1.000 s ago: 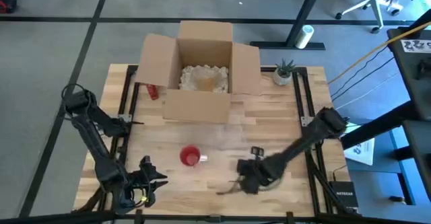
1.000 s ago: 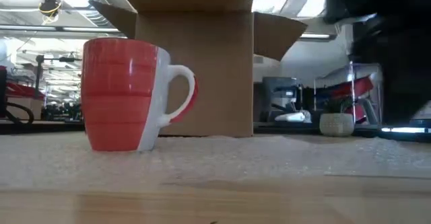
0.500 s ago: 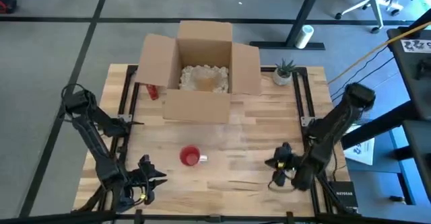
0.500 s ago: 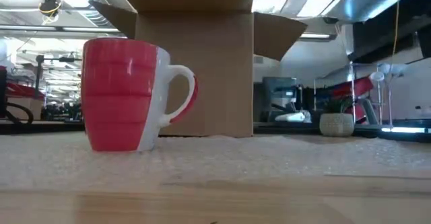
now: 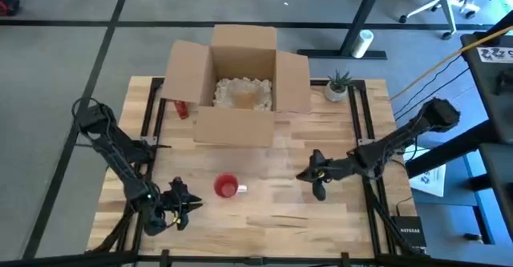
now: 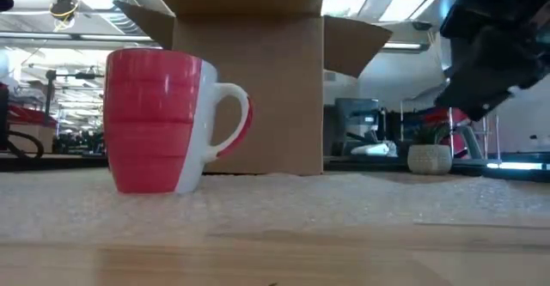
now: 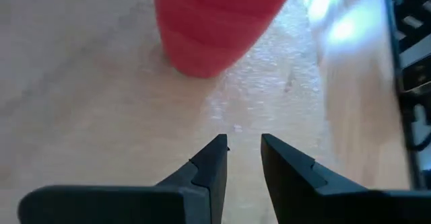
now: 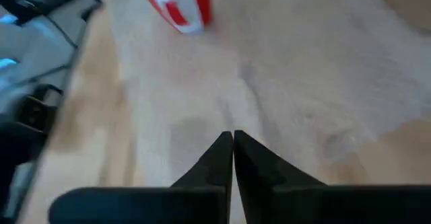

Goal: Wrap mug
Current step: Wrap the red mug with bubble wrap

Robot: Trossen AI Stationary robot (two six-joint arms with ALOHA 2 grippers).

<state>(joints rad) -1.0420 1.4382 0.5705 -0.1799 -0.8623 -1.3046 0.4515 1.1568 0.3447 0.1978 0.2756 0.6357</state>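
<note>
— Where's everything sitting?
— The mug [image 5: 227, 186] stands upright on the bubble wrap [image 6: 344, 202] near the table [image 5: 272, 219] front, handle toward the right arm's side. Behind it, the open box [image 5: 240, 82] at the far edge, packing fill [image 5: 240, 93] inside.
— And the arms?
— Left gripper [image 5: 190, 205] just beside the mug on its left, right gripper [image 5: 309, 175] well off on its right. A potted plant [image 5: 338, 85] sits right of the box.

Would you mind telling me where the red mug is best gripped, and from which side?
Probably by the rim, from above. The red mug stands upright on the table, mouth open upward, handle toward the right gripper, so one finger could slip inside the wall. The left gripper sits nearest, opposite the handle.
</note>
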